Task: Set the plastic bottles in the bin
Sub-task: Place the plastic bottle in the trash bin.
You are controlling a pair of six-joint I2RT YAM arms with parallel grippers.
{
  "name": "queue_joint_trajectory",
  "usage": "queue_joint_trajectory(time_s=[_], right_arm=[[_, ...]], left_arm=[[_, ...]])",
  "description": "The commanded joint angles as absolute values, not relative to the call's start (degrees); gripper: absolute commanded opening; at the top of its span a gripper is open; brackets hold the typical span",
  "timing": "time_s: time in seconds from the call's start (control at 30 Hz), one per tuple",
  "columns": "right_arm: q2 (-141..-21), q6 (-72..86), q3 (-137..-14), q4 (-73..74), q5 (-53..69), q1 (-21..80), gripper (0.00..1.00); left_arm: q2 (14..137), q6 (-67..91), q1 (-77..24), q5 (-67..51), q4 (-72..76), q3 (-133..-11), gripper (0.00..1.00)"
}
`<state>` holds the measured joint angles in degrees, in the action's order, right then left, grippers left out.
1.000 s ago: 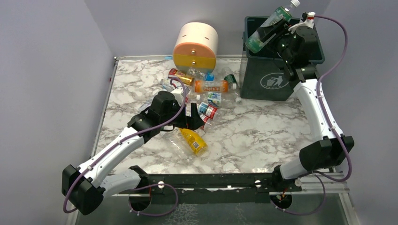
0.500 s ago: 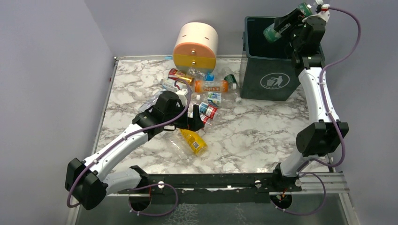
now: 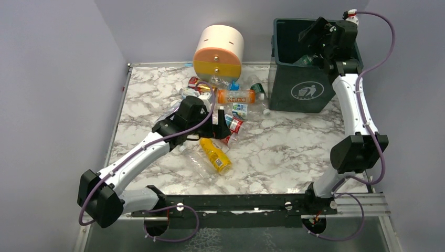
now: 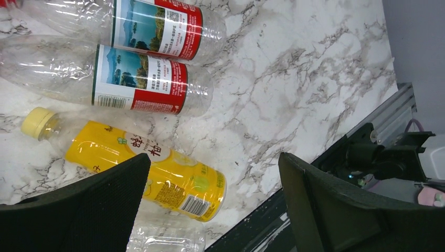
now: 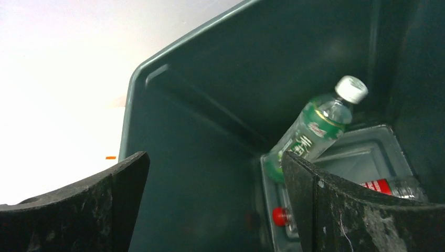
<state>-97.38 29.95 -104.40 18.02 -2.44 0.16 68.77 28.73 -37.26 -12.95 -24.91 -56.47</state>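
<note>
Over the dark green bin (image 3: 299, 92) my right gripper (image 3: 314, 34) hangs open and empty. Down inside the bin (image 5: 210, 100) a green-labelled bottle (image 5: 310, 132) with a white cap leans in a corner, below the open right gripper (image 5: 215, 163); beside it lies a red-labelled bottle (image 5: 392, 187). Several plastic bottles (image 3: 233, 102) lie heaped mid-table. My left gripper (image 3: 220, 125) hovers open over their near side. In the left wrist view the left gripper (image 4: 212, 164) holds nothing, above a yellow-filled bottle (image 4: 131, 168), two red-labelled clear ones (image 4: 139, 79) and a bare clear one (image 4: 162, 242).
A cream, orange and yellow round drawer unit (image 3: 218, 50) stands at the back, touching the heap. An orange-filled bottle (image 3: 237, 96) lies just left of the bin. Grey walls close the left and back sides. The black mounting rail (image 3: 236, 202) runs along the near edge.
My right gripper swung in over the bin and opened, and the green-labelled bottle it held now lies inside the bin. My left gripper crept a little farther over the heap, still open.
</note>
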Motion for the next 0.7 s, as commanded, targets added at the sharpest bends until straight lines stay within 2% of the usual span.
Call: queue_joint_trajectory(time_s=[0.0,0.27,0.53,0.67], right_arm=[[-91.56,29.17,-107.17,23.26,1.16,0.35,1.00],[-79.07,31.15,-100.12,22.09,11.16,0.44,1.00],[-73.54,36.17,-92.69,19.58,24.51,1.58,0.99],[-73.69,35.54,-90.71,19.75,29.03,6.17,1.00]], left_arm=[[65.30,32.27,-37.71,-7.78,-23.74,-58.50,0.99],[64.46,35.17,-37.71,-4.88,-26.88,-60.61,0.99],[64.64,34.70,-37.71,-2.76,-34.70,-66.16,0.99],[62.42,35.25,-37.71,-1.68,-35.89,-66.13,0.99]])
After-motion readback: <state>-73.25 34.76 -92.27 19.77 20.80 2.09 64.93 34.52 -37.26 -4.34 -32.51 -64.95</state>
